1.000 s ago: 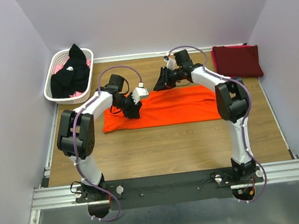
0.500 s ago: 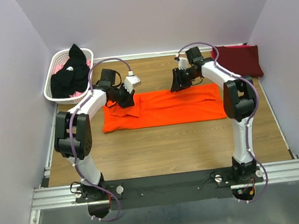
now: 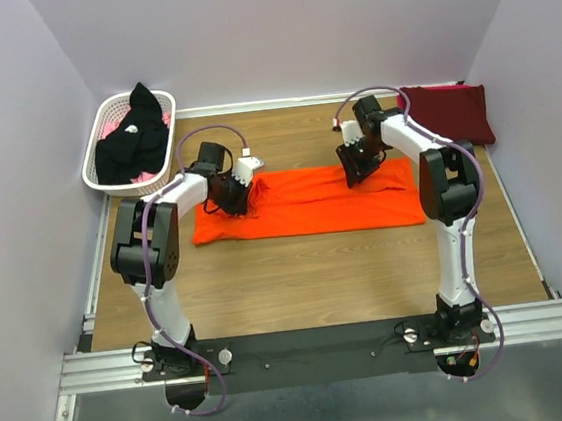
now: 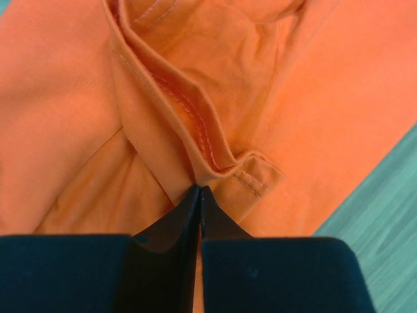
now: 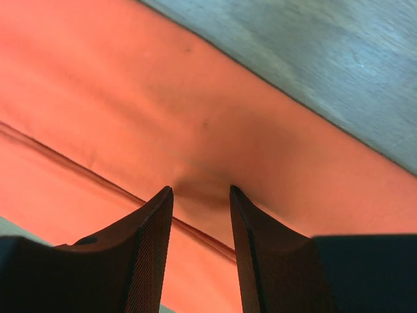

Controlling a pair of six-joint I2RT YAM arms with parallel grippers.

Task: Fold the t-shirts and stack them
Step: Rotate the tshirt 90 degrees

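While both arms reach out over the table [image 3: 307,268], we see the orange t-shirt [image 3: 311,205] lying flat near its ctr as a long strip, running left to right. Our left gripper [image 3: 231,198] is down on the strip's left end, about midway btw its far & near edges. In the left wrist view its fingers [image 4: 163,235] are clenched tip to tip, & a stitched hem fold of the orange cloth is nipped right at the tips, w/ more folds bunched up just beyond.

Our right gripper [image 3: 359,170] sits in from the far edge of the strip, right of ctr. Its fingers [image 5: 146,248] stand apart, released, w/ both tips pressed down into the orange cloth, which puckers a bit btw them. A seam line runs across the cloth close by those tips, & the table shows just past the cloth's edge.

The maroon t-shirt [image 3: 447,113] lies folded flat at the far right corner, well apart from the orange one. The black t-shirt [image 3: 133,141] is heaped in the white basket [image 3: 92,162] at the far left corner, w/ part of it rising above the rim.
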